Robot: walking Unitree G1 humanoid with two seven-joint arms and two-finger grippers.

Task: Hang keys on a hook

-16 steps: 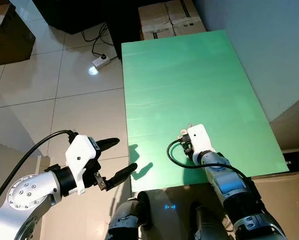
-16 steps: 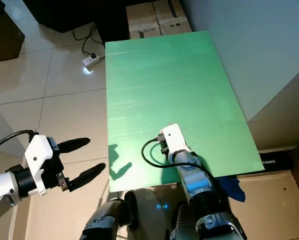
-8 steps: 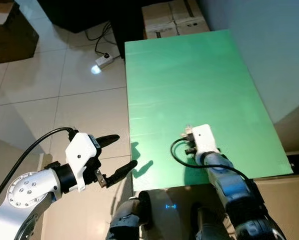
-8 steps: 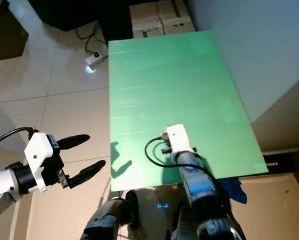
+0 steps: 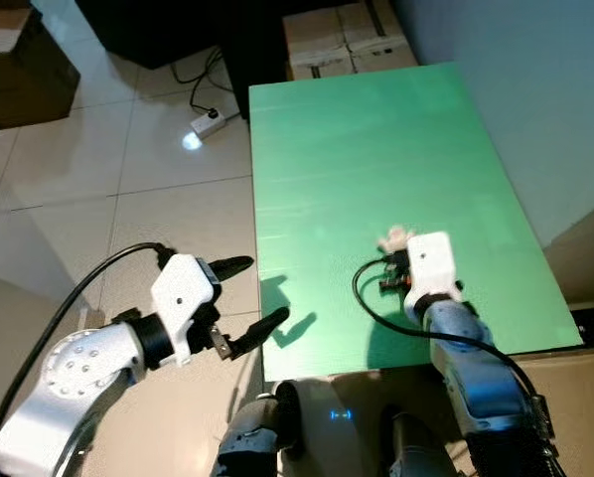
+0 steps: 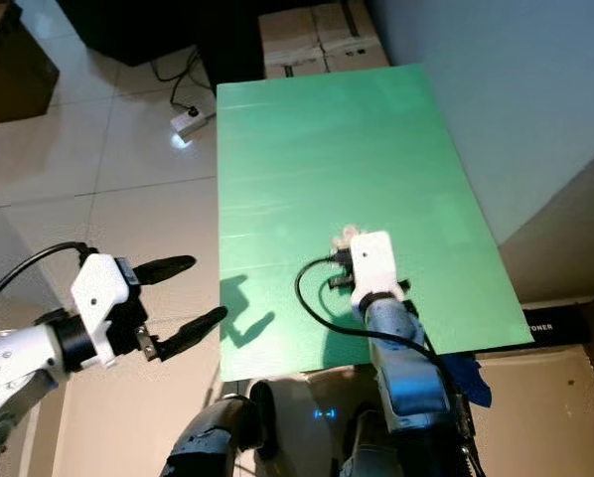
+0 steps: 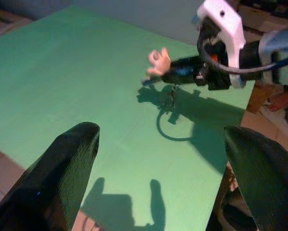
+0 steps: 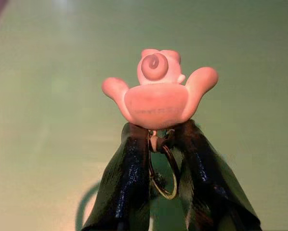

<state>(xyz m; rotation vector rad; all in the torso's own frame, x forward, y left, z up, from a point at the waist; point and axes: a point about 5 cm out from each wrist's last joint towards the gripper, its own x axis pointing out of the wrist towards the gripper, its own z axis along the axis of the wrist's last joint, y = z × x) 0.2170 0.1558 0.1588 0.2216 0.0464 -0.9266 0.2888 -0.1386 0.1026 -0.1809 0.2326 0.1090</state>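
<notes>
The right hand (image 8: 158,144) is holding the keys (image 8: 158,96) above the green surface (image 5: 376,149), near its near edge and a bit to the right. Its two black fingers (image 8: 129,183) are pinching tight around the spot where a pink rubber charm meets a thin metal ring (image 8: 164,178). The charm is sticking out past the fingertips, and it looks like a little figure with two arms out, though the shape is hard to make out. The ring is hanging down between the fingers. From the left wrist camera, the keys are up off the surface and are making a dark shadow (image 7: 170,103) on the green right below them. A black cable (image 5: 376,303) is looping out from the white wrist of the right arm over the surface. The left hand (image 5: 252,303) is hanging over the tiled floor (image 5: 128,199), just left of the surface's near left corner. Its two black fingers (image 7: 62,178) are spread wide apart and are holding nothing, and they are pointing toward the surface. Their shadow is falling on the near left part of the green. Far away, past the far end of the surface, cardboard boxes (image 5: 342,35) are sitting by the wall. A white power strip (image 5: 206,123) is lying on the floor to the far left, with a bright spot of light beside it.
</notes>
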